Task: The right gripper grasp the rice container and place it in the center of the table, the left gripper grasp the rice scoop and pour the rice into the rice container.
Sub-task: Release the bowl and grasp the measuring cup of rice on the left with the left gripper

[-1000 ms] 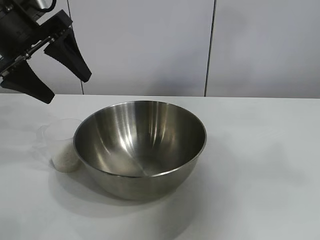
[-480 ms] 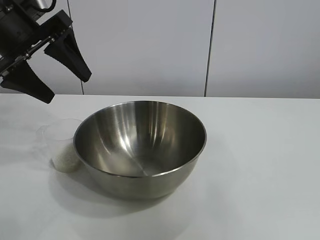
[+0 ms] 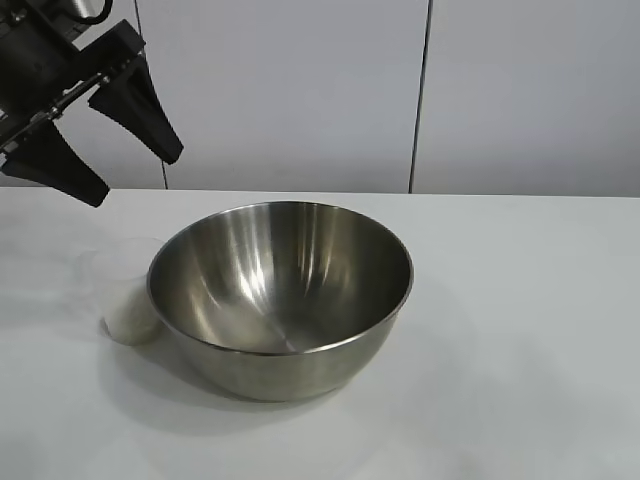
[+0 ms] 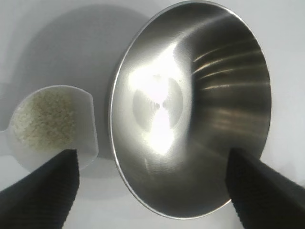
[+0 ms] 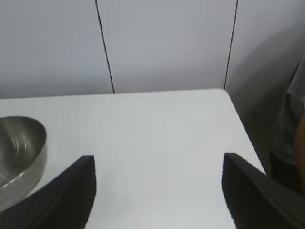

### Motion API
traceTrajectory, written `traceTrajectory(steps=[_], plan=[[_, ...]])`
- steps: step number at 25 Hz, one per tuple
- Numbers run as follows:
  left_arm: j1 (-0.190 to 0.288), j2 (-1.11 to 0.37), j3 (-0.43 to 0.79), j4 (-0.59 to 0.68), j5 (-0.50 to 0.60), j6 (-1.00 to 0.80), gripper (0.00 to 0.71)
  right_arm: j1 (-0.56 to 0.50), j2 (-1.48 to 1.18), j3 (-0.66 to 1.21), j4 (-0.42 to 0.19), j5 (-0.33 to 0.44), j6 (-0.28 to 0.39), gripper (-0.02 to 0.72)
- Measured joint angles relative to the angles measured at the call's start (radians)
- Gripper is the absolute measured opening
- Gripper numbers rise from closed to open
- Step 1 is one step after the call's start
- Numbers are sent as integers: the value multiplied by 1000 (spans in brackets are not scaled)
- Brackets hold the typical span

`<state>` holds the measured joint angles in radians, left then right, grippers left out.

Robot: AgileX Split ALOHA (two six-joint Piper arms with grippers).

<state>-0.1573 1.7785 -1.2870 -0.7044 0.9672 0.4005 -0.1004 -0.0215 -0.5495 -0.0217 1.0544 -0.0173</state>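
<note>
exterior view first: we see the rice container (image 3: pixel 280 295) sitting upright, mouth up, near the middle of the bench (image 3: pixel 520 330), so its placement looks done to us. the rice scoop (image 3: pixel 125 290) stands upright just beside the bowl's left wall, close enough that we cannot tell whether they touch, with the rice (image 3: pixel 132 322) as a pale layer at its bottom. the left gripper (image 3: pixel 95 150) hangs above and behind the scoop, well apart from it, fingers spread wide and holding nothing. the right gripper does not appear in this view.

left wrist view next: we look down into both vessels. the scoop (image 4: pixel 50 126) shows a rounded mouth, cut straight on the side facing the bowl, and a small handle tab poking away from the bowl (image 4: pixel 190 109), so its only long axis runs from bowl side to tab side. the grains (image 4: pixel 43 119) fill the cup floor. the two finger tips at the frame's lower corners straddle far more than the cup.

right wrist view last: the right gripper (image 5: pixel 157 195) hovers over bare bench off to the bowl's right side, wide open and empty, with only the bowl's right part in sight. it seems parked.

we judge the step in hand to be the grasp of the scoop. to do it well, we would descend with the fingers on either side of the cup wall or tab, clear of the steel rim, close gently since thin plastic may flex or slip, and keep it level until it is over the bowl.
</note>
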Motion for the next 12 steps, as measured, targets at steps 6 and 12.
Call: traceTrajectory(steps=[6,12], plan=[[0,0,0,0,0,0,605,62,0,72,-14,9,24,504],[0,0,0,0,-1,0,605,124,0,83,-56,26,69,504]])
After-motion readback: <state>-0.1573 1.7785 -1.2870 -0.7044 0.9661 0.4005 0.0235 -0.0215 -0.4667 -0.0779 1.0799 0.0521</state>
